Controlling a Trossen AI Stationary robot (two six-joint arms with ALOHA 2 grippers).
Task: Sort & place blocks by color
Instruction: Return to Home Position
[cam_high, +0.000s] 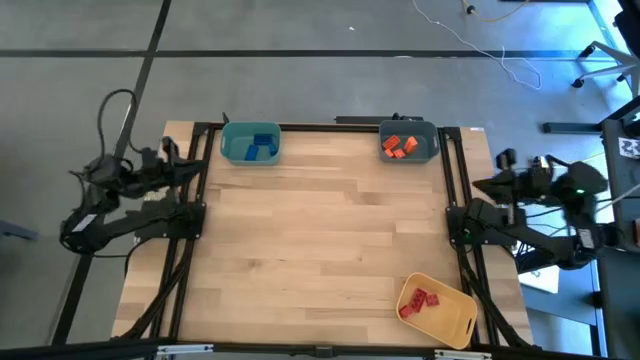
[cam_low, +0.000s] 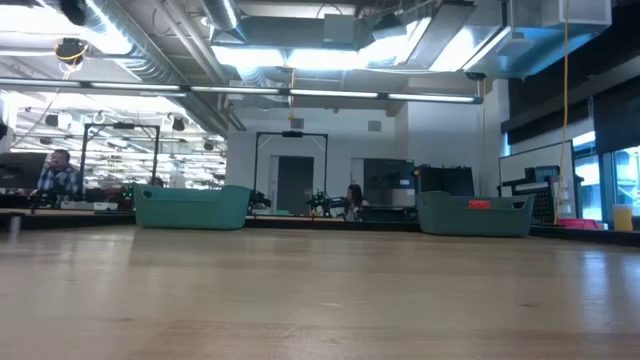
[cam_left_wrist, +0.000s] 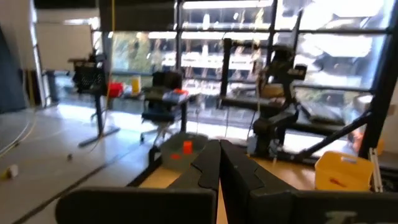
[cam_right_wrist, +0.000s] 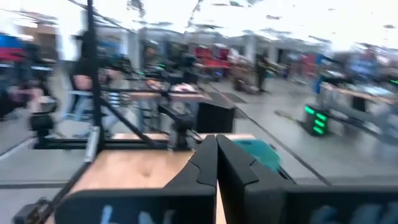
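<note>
Blocks (cam_high: 400, 146) are lying sorted by colour in 3 bins on the wooden table (cam_high: 320, 230). The blue blocks (cam_high: 258, 146) are resting in the teal bin (cam_high: 250, 126) at the far left. The orange blocks (cam_high: 398, 148) are sitting in the grey-blue bin (cam_high: 408, 125) at the far right. The red blocks (cam_high: 420, 300) are lying in the yellow bin (cam_high: 455, 318) near the front right corner. No block is showing loose on the bare wood in the high view.

Both arms are sitting folded off the table's 2 sides, well apart from the bins. The left gripper (cam_left_wrist: 219, 165) is pointing across the table with its 2 fingers pressed together and gripping nothing. The right gripper (cam_right_wrist: 216, 162) is doing the same from the opposite side, clenched and carrying nothing.

The sorting is looking complete, with only the arms' parking in hand. The likeliest trouble is coming from the yellow bin, which is sitting askew close to the right arm's base. A low or wide swing of that arm could be nudging it toward the table edge and spilling the red blocks. A miscounted block hiding under another is harder to rule out from above.
</note>
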